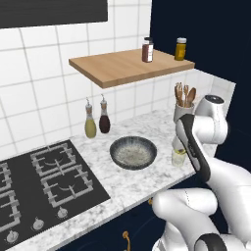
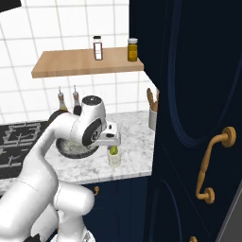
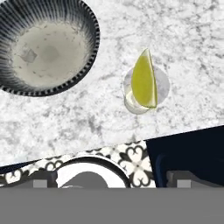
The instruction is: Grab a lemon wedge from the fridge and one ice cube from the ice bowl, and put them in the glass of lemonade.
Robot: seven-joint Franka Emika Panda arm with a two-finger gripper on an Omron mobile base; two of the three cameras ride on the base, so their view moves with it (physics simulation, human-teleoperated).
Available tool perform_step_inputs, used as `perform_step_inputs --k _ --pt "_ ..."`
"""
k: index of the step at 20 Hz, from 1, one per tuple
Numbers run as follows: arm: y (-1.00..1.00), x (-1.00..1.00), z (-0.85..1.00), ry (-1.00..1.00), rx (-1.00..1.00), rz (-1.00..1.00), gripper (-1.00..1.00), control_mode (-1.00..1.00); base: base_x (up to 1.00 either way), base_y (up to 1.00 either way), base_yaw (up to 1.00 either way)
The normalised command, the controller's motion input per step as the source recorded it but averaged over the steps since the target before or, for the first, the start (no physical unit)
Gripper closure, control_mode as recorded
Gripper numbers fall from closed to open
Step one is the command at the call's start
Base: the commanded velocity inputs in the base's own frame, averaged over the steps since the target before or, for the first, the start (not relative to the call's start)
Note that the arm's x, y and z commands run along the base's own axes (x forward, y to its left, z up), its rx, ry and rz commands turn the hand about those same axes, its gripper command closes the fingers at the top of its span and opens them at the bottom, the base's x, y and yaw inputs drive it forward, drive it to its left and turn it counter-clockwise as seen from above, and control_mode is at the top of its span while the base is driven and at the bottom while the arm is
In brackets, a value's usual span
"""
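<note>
Pincer above the glass, jaws wide and empty. The lemon wedge sits in the glass, standing on edge above the rim. The glass stands on the marble tabletop, near its front edge and just beside the ice bowl. One small pale cube lies on the bowl's floor. Judged handling: the ice is light, hard and slippery, likely to squirt from the fingers; take it across two flat opposite faces, squarely and low. The glass is fragile and tippable.
</note>
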Motion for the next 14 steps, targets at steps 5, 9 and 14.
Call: perform_step_inputs --k 5,9,14 --pt "0.21 -0.94 0.95 0.11 0.0 0.04 -1.0 -1.0 0.0 0.0 0.0" --pt "0.25 -0.95 0.23 -0.02 0.03 0.0 -1.0 -1.0 0.0 0.0 0.0" --pt "0.18 -0.54 0.1 0.04 0.0 0.0 -1.0 -1.0 0.0 0.0 0.0"
